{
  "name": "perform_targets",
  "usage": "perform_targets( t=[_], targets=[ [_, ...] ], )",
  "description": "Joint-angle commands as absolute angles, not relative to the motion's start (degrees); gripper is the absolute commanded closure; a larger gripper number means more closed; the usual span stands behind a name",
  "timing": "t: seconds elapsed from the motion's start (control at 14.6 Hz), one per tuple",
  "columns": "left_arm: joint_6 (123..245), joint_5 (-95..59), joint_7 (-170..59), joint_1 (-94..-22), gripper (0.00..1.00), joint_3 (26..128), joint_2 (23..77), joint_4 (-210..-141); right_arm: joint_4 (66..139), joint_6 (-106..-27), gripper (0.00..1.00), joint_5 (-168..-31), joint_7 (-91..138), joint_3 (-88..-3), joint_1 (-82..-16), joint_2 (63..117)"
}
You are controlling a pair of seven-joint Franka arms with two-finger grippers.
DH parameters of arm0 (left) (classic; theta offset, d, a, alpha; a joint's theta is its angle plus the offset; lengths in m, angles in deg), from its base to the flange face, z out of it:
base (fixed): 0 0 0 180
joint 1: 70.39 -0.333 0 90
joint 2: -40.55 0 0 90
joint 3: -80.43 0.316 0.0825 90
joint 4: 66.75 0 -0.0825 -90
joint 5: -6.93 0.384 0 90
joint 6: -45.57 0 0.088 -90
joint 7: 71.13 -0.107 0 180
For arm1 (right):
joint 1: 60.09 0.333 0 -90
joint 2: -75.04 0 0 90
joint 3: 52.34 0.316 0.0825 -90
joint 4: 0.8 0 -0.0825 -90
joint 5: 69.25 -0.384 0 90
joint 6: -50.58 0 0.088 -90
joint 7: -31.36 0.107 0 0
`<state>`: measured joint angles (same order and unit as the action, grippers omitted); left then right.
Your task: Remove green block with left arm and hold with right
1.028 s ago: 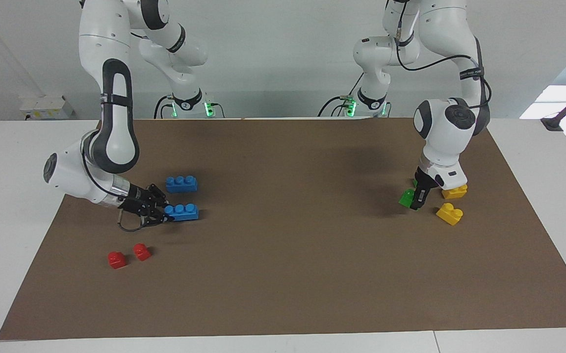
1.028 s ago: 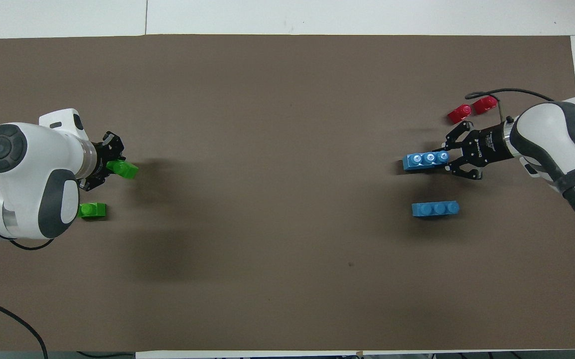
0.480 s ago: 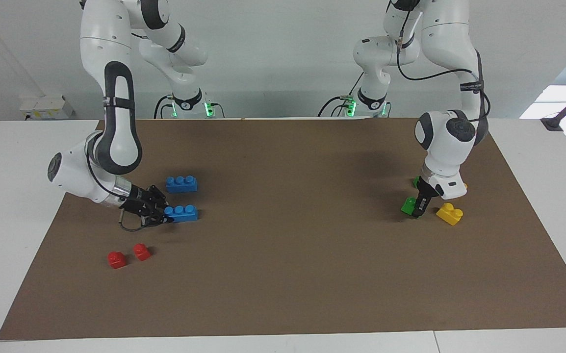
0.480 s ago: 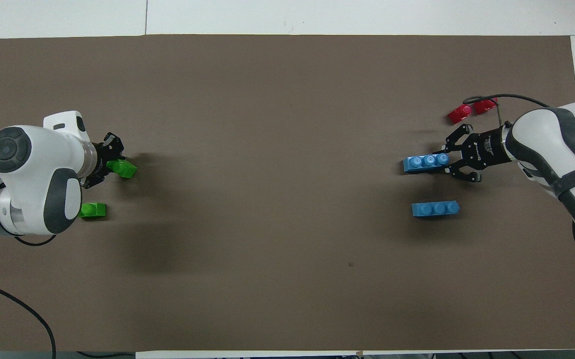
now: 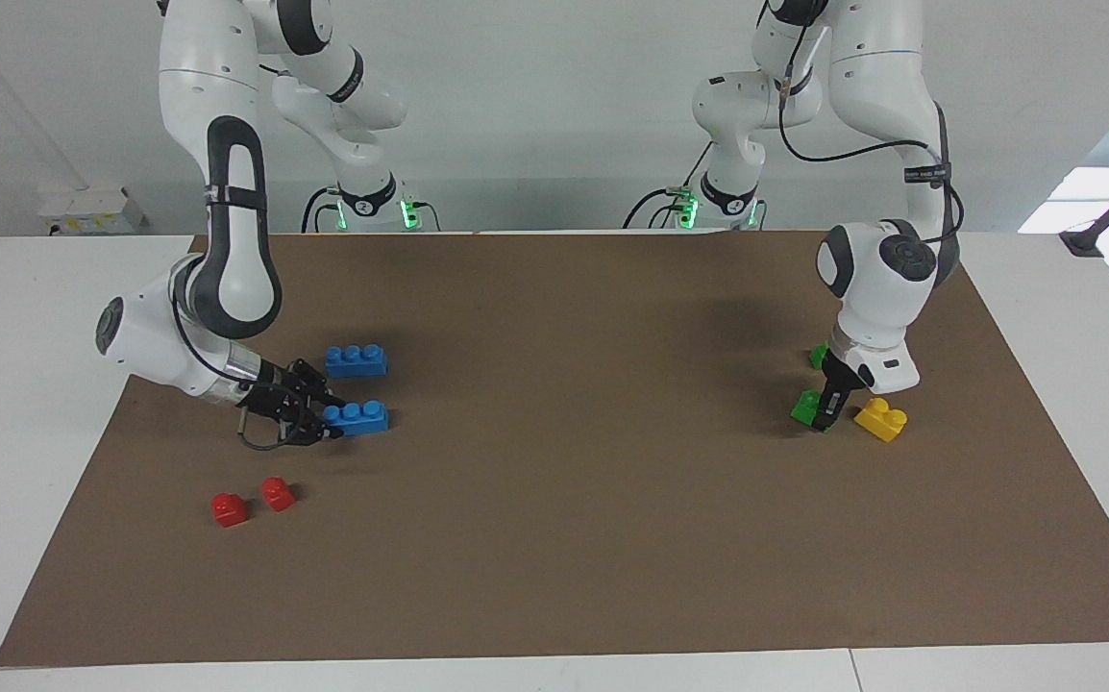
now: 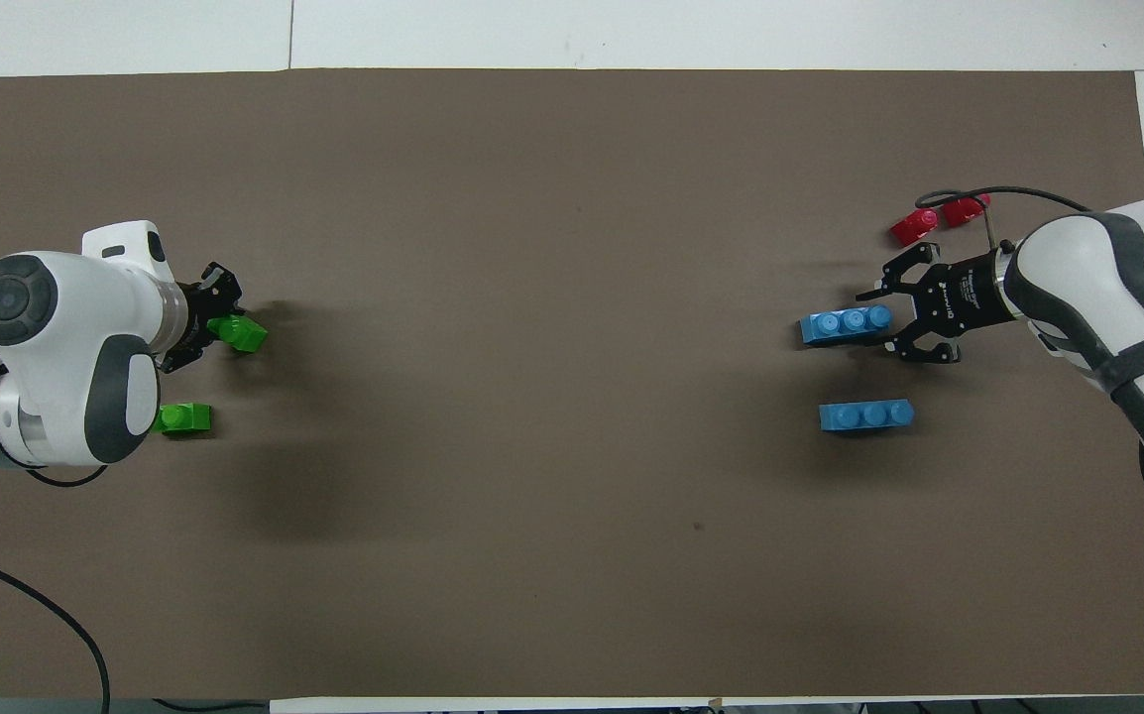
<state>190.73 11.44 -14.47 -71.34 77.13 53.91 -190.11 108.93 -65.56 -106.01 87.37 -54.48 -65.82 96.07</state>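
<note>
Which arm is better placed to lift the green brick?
Left. Its tool is already at the small bright green plastic brick; the right tool is at a blue three-stud brick.

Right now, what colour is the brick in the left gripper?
Bright green; the left gripper holds it, clearest in the overhead view.

White left arm bent low, slim black left gripper (image 5: 825, 415) pointing down, fingers clamped on the small bright green plastic brick (image 5: 806, 407) at mat level. White right arm reaches in low, wire-looped black right gripper (image 5: 326, 423) slanting down, fingers spread around a blue three-stud brick's (image 5: 357, 417) end.
</note>
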Motion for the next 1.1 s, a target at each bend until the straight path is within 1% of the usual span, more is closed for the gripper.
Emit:
perform_targets(
  t=[0.0,0.07,0.48,0.62,0.69,0.82,1.03],
  targets=[
    [191.91,13.43,-14.79,-71.97,0.67,76.91,54.7,-189.97,108.8,-62.37,0.09,-105.29,91.03,-53.84,-66.33,92.72],
    [191.91,13.43,-14.7,-71.88,0.01,76.91,54.7,-189.97,108.8,-61.57,0.08,-105.29,91.21,-53.84,-66.33,91.58],
    [189.63,13.52,-15.23,-72.67,0.0,76.82,53.39,-188.04,108.71,-54.8,0.05,-104.94,94.46,-53.84,-66.24,83.4],
    [188.75,13.52,-15.58,-72.41,0.0,76.82,51.63,-187.25,107.4,-53.22,0.03,-101.54,93.77,-53.66,-65.98,80.94],
    [186.48,13.52,-16.88,-72.23,0.0,76.82,51.1,-185.85,106.7,-53.04,0.03,-98.03,93.33,-53.66,-64.76,79.8],
    [179.03,13.61,-22.23,-72.06,0.0,76.74,50.75,-180.77,105.55,-52.95,0.02,-94.23,90.18,-53.66,-63.17,77.6],
    [169.7,13.61,-33.38,-72.14,0.0,76.65,49.7,-174.34,104.06,-52.08,0.02,-91.41,81.4,-53.66,-62.99,75.75]
  ],
)
